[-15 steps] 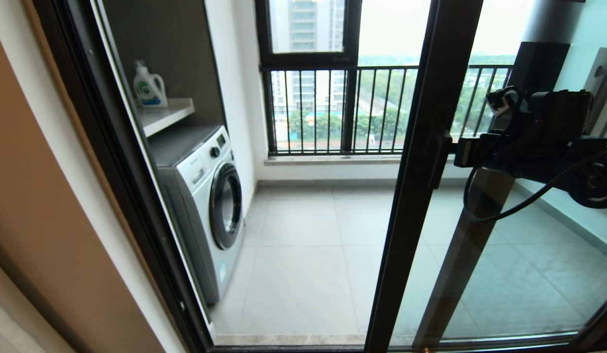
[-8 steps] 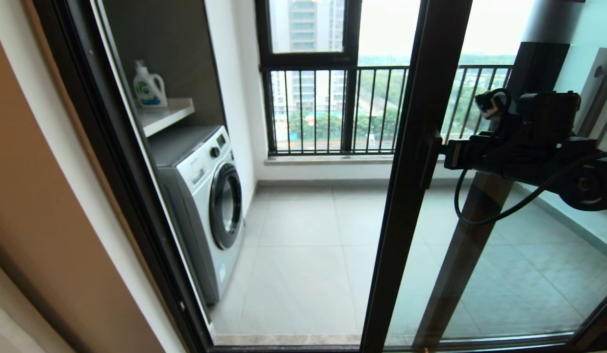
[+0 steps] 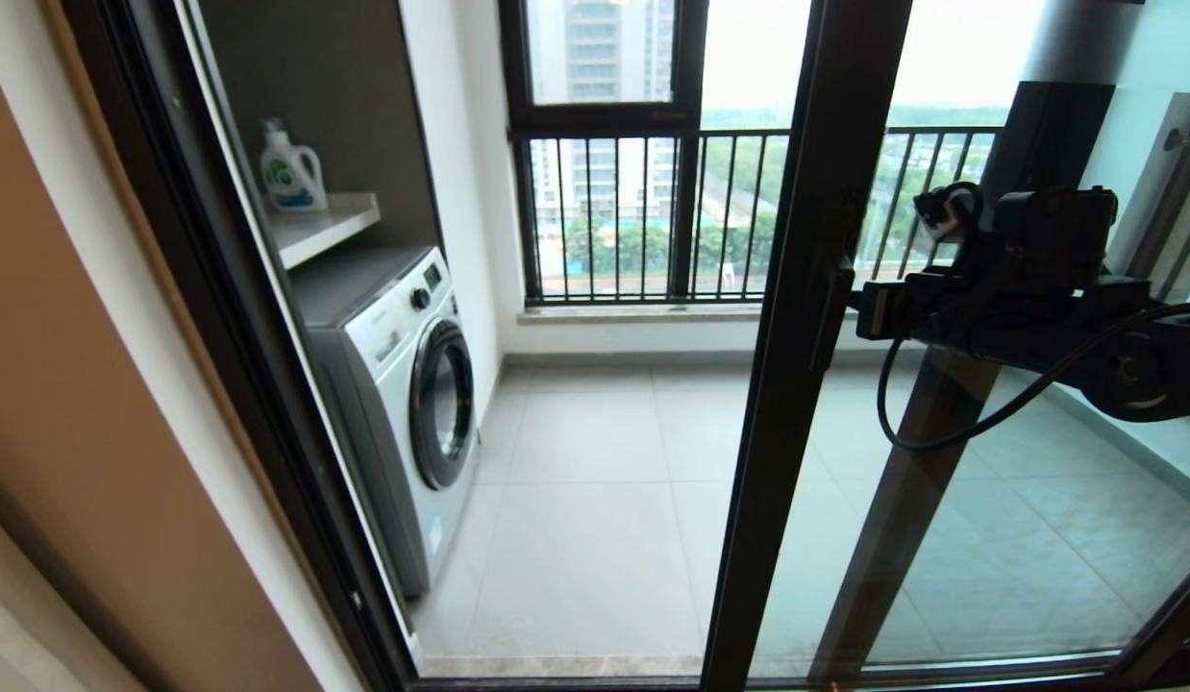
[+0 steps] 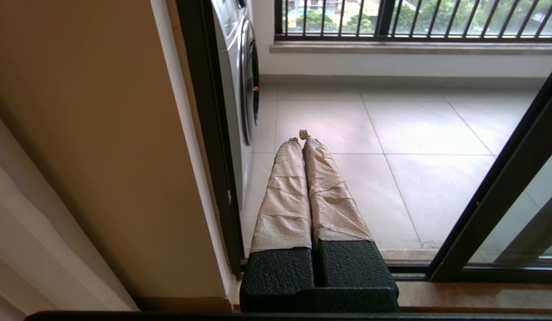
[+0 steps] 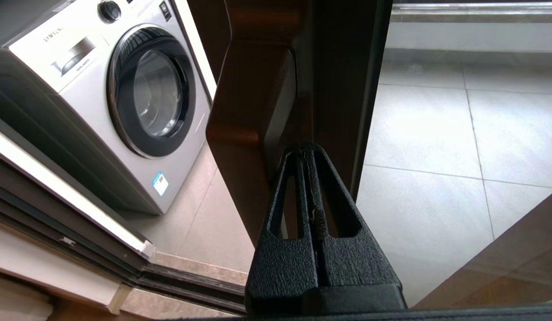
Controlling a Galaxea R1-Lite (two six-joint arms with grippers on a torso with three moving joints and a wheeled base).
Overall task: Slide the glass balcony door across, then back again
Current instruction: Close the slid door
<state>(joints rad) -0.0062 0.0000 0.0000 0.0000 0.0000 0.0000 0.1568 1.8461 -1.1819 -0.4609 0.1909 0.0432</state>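
Holds a white detergent bottle upright on the pale shelf of the dark niche, directly above the front-loading washing machine with its round door shut; drum contents not discernible. Stands with the glass balcony door part-way across the opening, its dark leading stile running top to bottom just right of centre in the head view, the gap to the left frame open onto the tiled balcony floor and the barred railing beyond. Reaches in from the right at mid-height with the right pincer, fingers pressed together, tips set against the door stile just beside the short bar handle; grips nothing between them. Hangs low by the beige wall on the left with the left pincer, its paper-wrapped fingers closed narrow and empty.

Compared with a second ago: stile and handle shifted leftward, opening narrower, right arm moved left with the door. Bottle, shelf and washer unchanged.
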